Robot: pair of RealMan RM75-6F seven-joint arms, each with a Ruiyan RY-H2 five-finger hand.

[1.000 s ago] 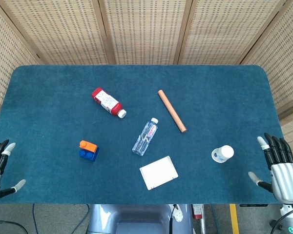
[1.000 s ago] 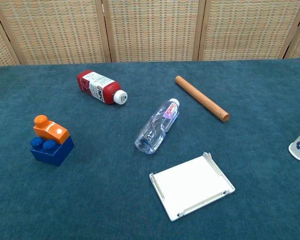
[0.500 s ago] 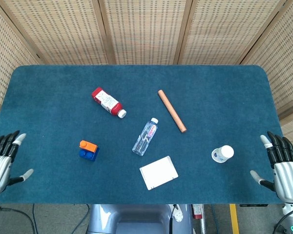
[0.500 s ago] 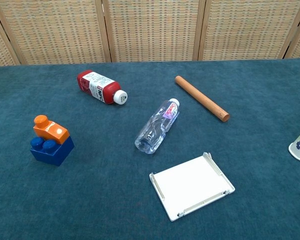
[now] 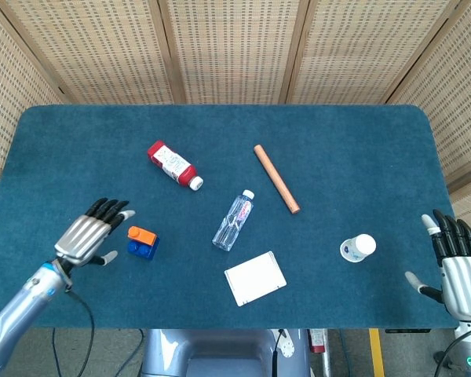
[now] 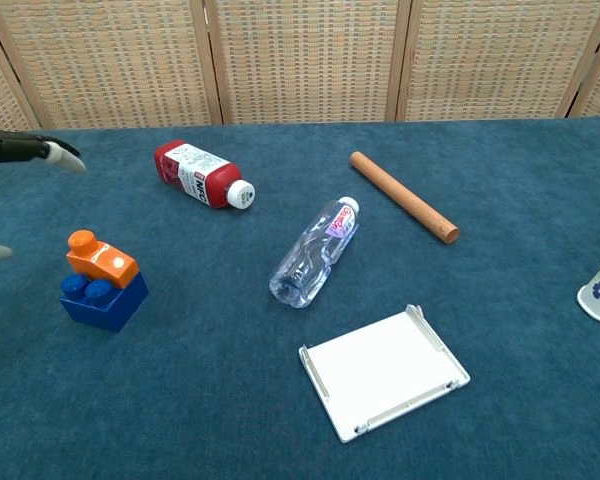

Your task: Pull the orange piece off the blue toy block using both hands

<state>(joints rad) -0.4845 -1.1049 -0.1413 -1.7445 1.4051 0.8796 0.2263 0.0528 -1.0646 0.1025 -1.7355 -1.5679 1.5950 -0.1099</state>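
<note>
The orange piece (image 5: 142,235) (image 6: 100,259) sits on top of the blue toy block (image 5: 142,249) (image 6: 105,298) at the left of the table. My left hand (image 5: 90,233) hovers just left of the block, fingers spread and holding nothing; only its fingertips (image 6: 35,150) show at the left edge of the chest view. My right hand (image 5: 456,265) stays at the table's right front corner, fingers apart and empty, far from the block.
A red bottle (image 5: 173,165) lies behind the block. A clear water bottle (image 5: 233,221), a wooden rod (image 5: 276,178) and a white lid (image 5: 255,278) lie mid-table. A white cup (image 5: 357,248) stands upside down near my right hand.
My left hand has swung in from the table's left edge to just beside the blue block. The right hand has barely shifted. The objects have not moved.
</note>
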